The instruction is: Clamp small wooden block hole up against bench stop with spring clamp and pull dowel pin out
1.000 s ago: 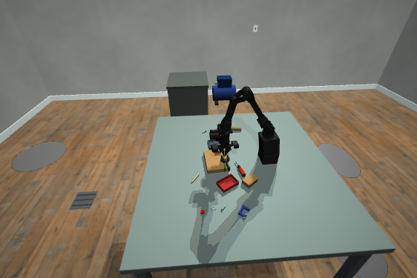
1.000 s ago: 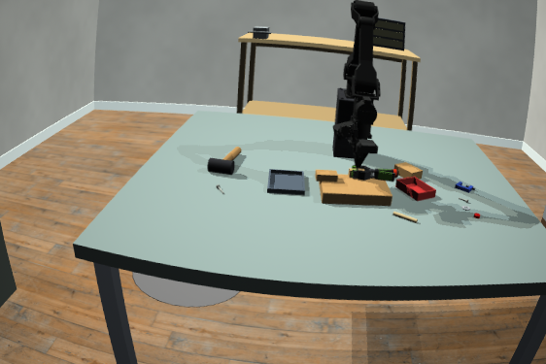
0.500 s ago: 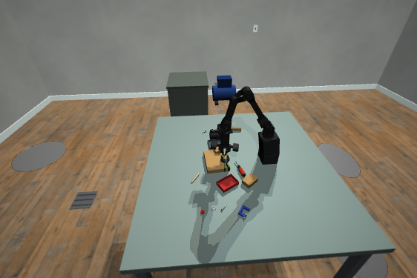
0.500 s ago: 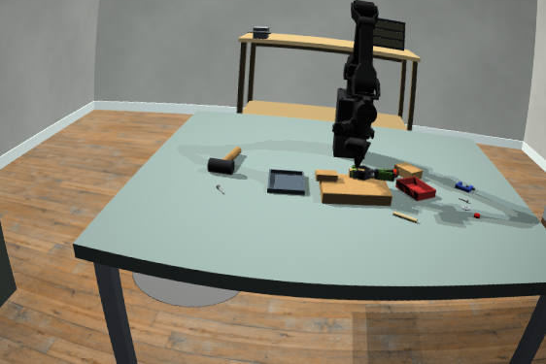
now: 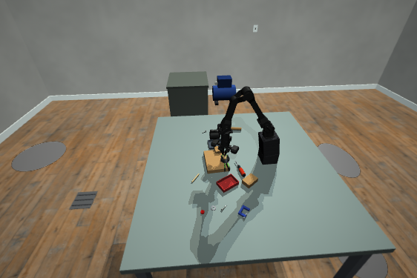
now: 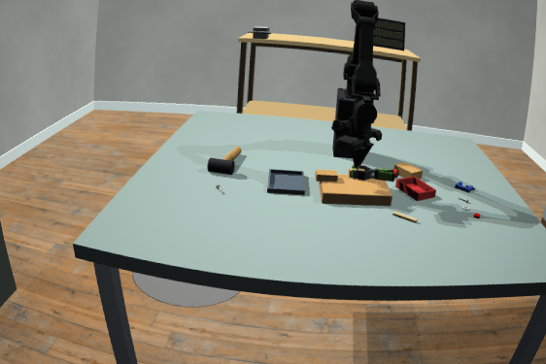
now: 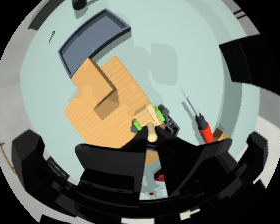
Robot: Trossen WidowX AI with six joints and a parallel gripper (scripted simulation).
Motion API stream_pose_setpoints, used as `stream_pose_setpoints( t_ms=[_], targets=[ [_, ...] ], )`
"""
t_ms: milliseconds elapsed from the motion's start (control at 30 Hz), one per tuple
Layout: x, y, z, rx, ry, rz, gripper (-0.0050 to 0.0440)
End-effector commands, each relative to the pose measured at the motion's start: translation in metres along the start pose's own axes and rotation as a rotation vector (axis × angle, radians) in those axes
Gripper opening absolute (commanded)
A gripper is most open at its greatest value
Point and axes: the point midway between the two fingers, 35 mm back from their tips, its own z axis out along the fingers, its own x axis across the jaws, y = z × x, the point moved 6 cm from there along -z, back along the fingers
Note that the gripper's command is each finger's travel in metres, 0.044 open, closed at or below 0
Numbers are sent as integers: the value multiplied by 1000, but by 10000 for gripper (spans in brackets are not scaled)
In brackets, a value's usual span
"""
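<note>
A wooden board [image 6: 356, 190] lies in the middle of the table, with a raised wooden stop [image 6: 326, 175] at its left end; the stop also shows in the wrist view [image 7: 106, 99]. The green and black spring clamp [image 6: 375, 174] sits at the board's far edge, and its green jaws flank a small pale block. My gripper [image 6: 358, 166] points straight down over that spot. It is shut on a thin pale dowel pin [image 7: 152, 135] standing between the fingertips. The block itself is mostly hidden under the fingers and clamp.
A dark grey tray [image 6: 287, 182] and a mallet [image 6: 224, 162] lie left of the board. A red tray [image 6: 415, 187], a spare wooden block [image 6: 408, 170] and a red screwdriver [image 5: 241, 170] lie to its right. A loose dowel [image 6: 405, 216], a blue clamp [image 6: 464, 186] and small screws lie nearby.
</note>
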Motion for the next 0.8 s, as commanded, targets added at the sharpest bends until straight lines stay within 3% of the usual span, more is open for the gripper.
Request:
stream_pose_setpoints(
  t_ms=[0,767],
  targets=[
    [0,0,-2,2,1,54,0],
    [0,0,-2,1,2,-106,0]
  ],
)
